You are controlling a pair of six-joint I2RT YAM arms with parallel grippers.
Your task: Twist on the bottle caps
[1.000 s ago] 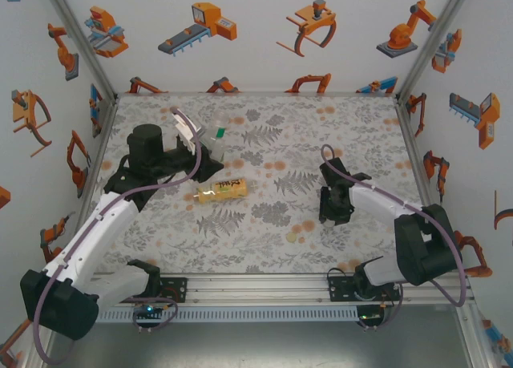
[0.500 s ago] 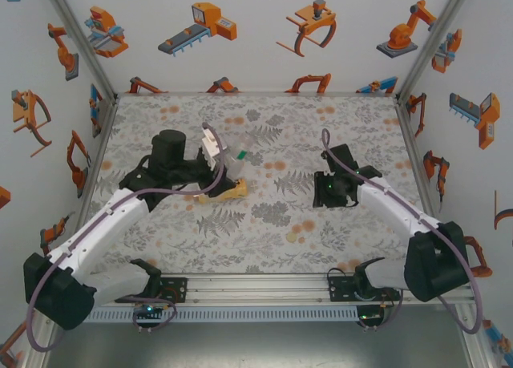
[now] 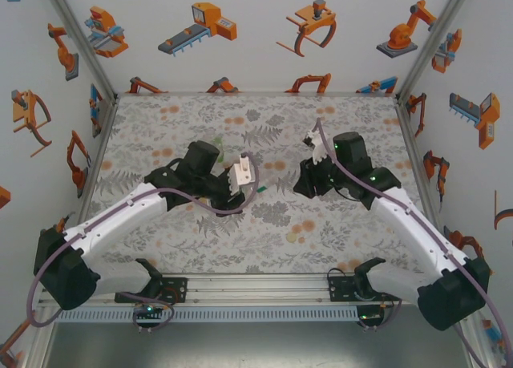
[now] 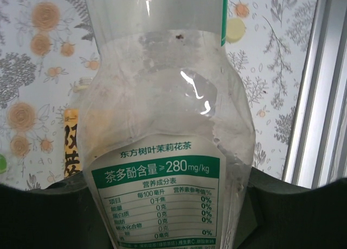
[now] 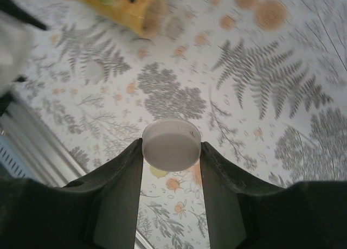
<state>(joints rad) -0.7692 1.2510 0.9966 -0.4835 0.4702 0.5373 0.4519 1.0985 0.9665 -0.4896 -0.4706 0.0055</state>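
A slim clear bottle [image 4: 162,124] with a pale green-printed label sits between the fingers of my left gripper [image 4: 168,205], which is shut on its body. From above, that bottle [image 3: 243,174] is raised over the middle of the table in the left gripper [image 3: 237,184]. My right gripper [image 5: 171,151] is shut on a white bottle cap [image 5: 171,140], pinched by its rim. The right gripper [image 3: 307,178] hangs a short way to the right of the bottle. The yellow-labelled bottle [image 5: 116,2] lies on its side on the table. A pale yellow-green cap [image 4: 236,29] rests on the mat.
The mat [image 3: 264,119] is floral-patterned, with a metal rail [image 3: 256,286] along the near edge. The left arm [image 3: 120,224] stretches diagonally across the left half. The pale yellow-green cap [image 5: 157,172] lies on the mat below the held white cap. Printed walls close in the back and sides.
Both arms swung toward the table's centre. The left gripper carried the slim bottle right and nearer. The right gripper rose and moved back with the white cap.
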